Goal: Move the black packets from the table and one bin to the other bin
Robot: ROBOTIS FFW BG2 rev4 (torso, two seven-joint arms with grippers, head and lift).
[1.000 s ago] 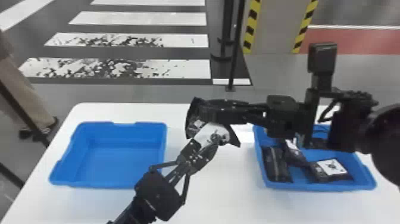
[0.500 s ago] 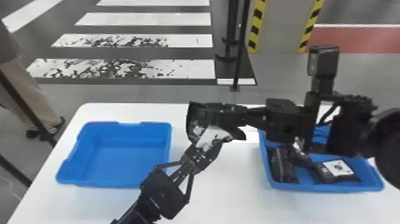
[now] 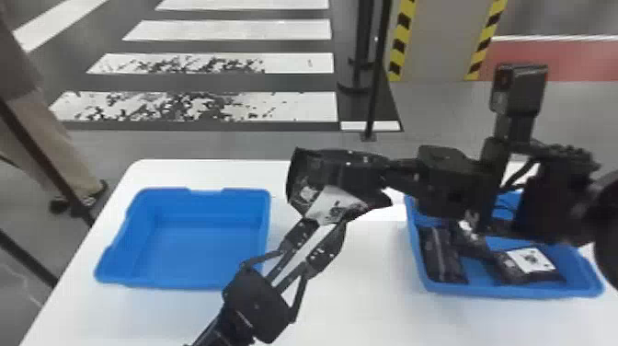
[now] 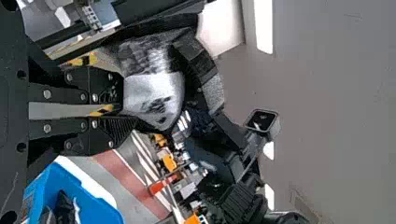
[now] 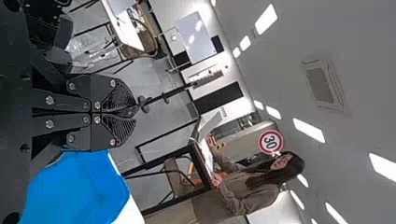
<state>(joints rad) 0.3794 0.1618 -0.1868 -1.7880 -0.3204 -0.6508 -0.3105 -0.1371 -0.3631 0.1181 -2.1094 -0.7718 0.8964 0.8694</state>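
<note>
In the head view, my right gripper [image 3: 342, 165] is over the middle of the table, shut on a black packet [image 3: 335, 206] whose white label faces the camera. My left gripper [image 3: 330, 223] comes up from below, fingers slightly apart, tips at the packet's lower edge. The left wrist view has the packet [image 4: 154, 95] just beyond my left gripper [image 4: 130, 111], with a gap between its fingers. In the right wrist view my right gripper [image 5: 134, 112] has its fingers together. Several packets [image 3: 441, 255] lie in the right blue bin [image 3: 492, 292].
The other blue bin [image 3: 184, 248] stands at the left of the white table [image 3: 358, 299]. My right arm passes over the right bin and covers part of it. Dark poles [image 3: 377, 69] stand behind the table.
The head view has turned slightly, so bins and table appear a little farther right. Both grippers remain together at the packet but my left gripper's fingers have parted slightly.
</note>
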